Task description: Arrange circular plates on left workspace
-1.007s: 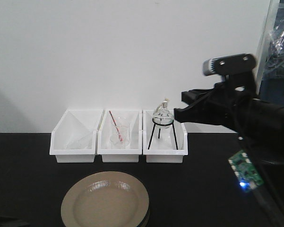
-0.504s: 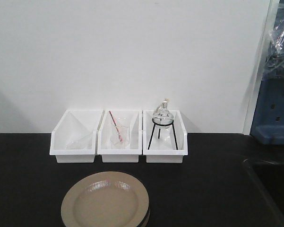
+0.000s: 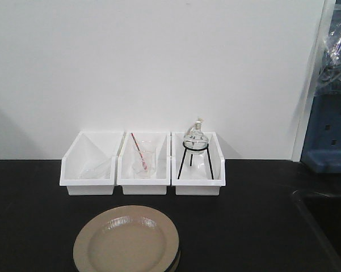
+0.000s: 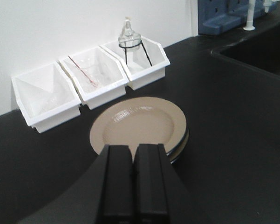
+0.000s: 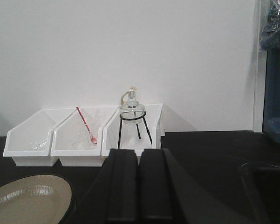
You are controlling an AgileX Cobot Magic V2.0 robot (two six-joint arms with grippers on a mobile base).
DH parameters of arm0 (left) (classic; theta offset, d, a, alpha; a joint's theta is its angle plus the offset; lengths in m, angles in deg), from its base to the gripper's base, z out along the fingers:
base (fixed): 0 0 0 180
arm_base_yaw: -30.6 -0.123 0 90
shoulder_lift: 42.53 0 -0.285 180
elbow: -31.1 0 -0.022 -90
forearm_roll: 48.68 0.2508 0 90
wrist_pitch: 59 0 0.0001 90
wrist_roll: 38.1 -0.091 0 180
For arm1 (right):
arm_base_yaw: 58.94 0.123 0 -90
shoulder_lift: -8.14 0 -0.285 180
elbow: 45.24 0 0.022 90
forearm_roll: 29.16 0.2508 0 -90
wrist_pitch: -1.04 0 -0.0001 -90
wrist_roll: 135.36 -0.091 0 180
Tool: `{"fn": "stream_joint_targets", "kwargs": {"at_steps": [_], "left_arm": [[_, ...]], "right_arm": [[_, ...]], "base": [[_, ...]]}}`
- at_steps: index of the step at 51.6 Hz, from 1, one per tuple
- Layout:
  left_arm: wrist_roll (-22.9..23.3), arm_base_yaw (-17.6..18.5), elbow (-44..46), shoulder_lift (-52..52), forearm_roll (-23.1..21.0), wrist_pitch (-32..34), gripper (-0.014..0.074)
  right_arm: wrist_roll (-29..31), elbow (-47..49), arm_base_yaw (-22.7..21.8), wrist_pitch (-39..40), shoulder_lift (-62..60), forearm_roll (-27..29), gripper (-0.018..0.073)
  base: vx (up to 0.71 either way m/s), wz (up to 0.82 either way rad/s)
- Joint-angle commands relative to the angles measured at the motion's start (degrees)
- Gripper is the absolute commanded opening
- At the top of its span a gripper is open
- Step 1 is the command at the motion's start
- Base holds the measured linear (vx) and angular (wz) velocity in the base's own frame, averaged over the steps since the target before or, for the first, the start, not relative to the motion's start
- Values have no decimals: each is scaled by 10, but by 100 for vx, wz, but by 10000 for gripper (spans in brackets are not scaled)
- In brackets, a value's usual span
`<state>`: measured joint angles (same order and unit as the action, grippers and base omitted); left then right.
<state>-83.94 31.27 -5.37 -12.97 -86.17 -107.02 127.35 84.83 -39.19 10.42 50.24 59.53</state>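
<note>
the circular plates [image 4: 139, 126] sit stacked on the countertop [image 4: 233, 116], near its front edge, before the white bins [image 4: 91, 77]. glazed, rigid, likely slippery and breakable; i'd pinch the wide rim. my left gripper [image 4: 132, 154] and right gripper [image 5: 139, 158] are both pressed together, empty.

Front view and both wrist views share the white bins [image 3: 142, 164].

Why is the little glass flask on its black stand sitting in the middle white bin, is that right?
Not quite. The glass flask on its black stand sits in the right-hand white bin, as the front-facing view shows. The middle bin holds a red-striped stick instead.
</note>
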Motion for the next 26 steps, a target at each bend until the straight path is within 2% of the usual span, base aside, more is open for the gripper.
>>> {"fn": "stream_joint_targets", "kwargs": {"at_steps": [1, 15, 17, 21, 25, 26], "left_arm": [[6, 2, 16, 6, -22, 28, 1], [1, 2, 16, 6, -21, 36, 1], [-13, 2, 9, 7, -15, 77, 1], [-9, 2, -19, -1, -13, 179, 1], [24, 3, -67, -21, 23, 249, 1], [42, 3, -83, -28, 43, 258, 1]], "right_arm": [[2, 18, -3, 3, 0, -5, -3], [2, 18, -3, 3, 0, -5, -3], [2, 18, -3, 3, 0, -5, -3], [2, 18, -3, 3, 0, -5, -3], [2, 18, -3, 3, 0, -5, -3], [2, 18, -3, 3, 0, -5, -3]], "base": [[0, 0], [0, 0], [0, 0], [0, 0], [0, 0], [0, 0]]}}
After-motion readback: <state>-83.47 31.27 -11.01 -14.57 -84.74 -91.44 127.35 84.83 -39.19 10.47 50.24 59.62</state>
